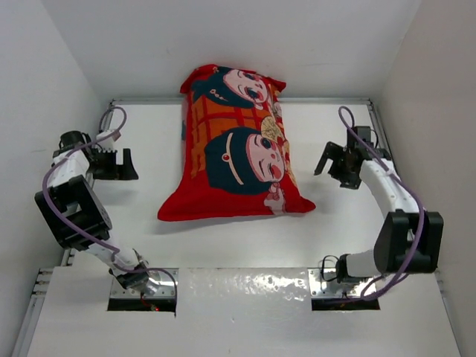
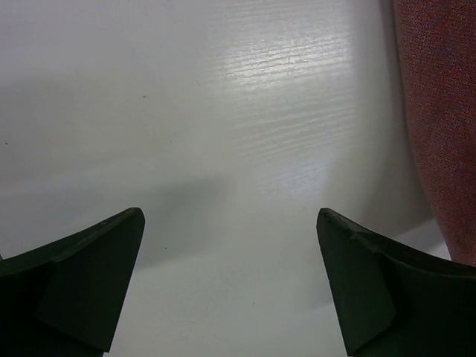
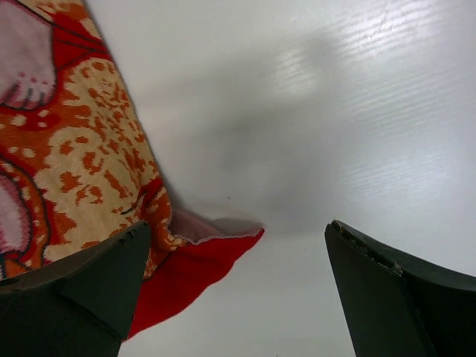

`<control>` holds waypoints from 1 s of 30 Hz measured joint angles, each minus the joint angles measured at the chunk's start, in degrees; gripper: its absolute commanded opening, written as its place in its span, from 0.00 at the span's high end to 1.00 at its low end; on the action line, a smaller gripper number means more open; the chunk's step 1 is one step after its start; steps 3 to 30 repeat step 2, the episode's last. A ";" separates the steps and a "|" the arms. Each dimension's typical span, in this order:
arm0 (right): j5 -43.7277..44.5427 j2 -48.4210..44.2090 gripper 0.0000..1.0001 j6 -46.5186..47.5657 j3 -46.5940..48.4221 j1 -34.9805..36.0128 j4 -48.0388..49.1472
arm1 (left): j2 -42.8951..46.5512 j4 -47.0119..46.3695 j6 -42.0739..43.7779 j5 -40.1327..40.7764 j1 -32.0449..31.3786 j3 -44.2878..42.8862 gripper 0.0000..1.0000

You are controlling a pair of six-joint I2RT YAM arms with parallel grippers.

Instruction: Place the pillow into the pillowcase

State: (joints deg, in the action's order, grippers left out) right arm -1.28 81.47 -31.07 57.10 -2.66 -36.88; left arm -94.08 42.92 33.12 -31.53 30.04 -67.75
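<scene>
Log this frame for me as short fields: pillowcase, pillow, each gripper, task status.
pillowcase: red, cartoon faces, lying plump mid-table
pillow: no white visible in any view; probably inside, judging by the bulge
left gripper: open, empty, left of the pillowcase, apart from it
right gripper: open, empty, right of the pillowcase, near its corner
task status: looks finished

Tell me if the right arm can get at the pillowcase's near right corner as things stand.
Probably yes. The right tool stands open beside the pillowcase, and in its wrist view the red corner lies just ahead on the table, nothing between.
</scene>
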 measured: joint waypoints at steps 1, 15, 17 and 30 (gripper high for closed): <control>0.04 -1.46 0.01 0.02 -0.83 0.00 0.98 | 0.24 -0.20 0.00 0.00 0.00 0.50 0.00; 0.13 -3.02 0.01 0.04 -1.73 0.00 2.27 | 0.42 -0.52 0.00 0.00 0.00 0.96 0.00; 0.13 -3.02 0.01 0.04 -1.73 0.00 2.27 | 0.42 -0.52 0.00 0.00 0.00 0.96 0.00; 0.13 -3.02 0.01 0.04 -1.73 0.00 2.27 | 0.42 -0.52 0.00 0.00 0.00 0.96 0.00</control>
